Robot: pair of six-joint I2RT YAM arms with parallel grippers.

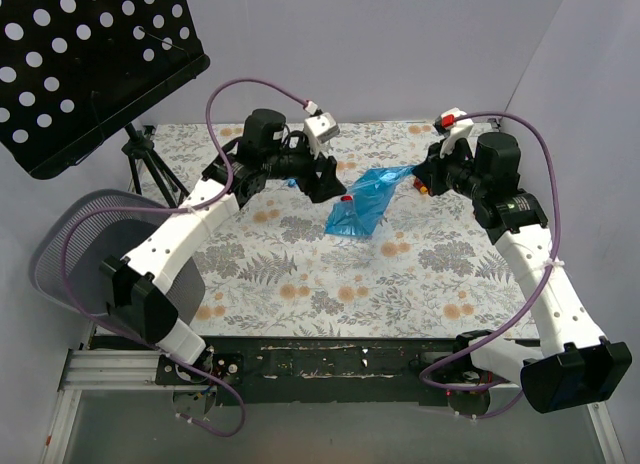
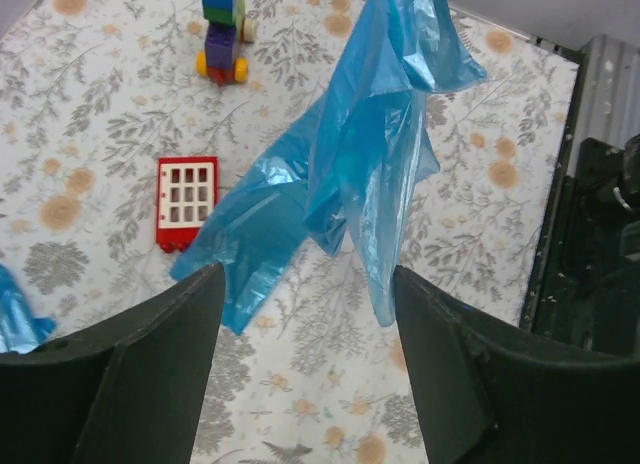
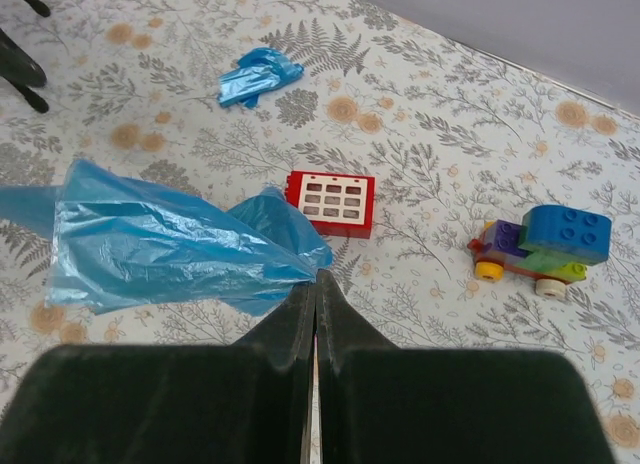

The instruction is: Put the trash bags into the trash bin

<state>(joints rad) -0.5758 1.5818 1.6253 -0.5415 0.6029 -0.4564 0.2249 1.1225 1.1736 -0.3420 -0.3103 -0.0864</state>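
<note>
The right gripper point(image 3: 317, 276) is pinching one corner of the blue trash bag point(image 3: 170, 242), with its jaws closed tightly together. The bag is stretching away from this grip over the flowered table point(image 1: 300, 274), and its crinkled film is passing just beside the red block point(image 3: 331, 204). The left gripper point(image 2: 308, 272) is standing with its jaws wide apart and is gripping nothing; the bag is showing beyond them. The trash bin point(image 1: 75, 239) is sitting at the left side, well apart from the bag.
</note>
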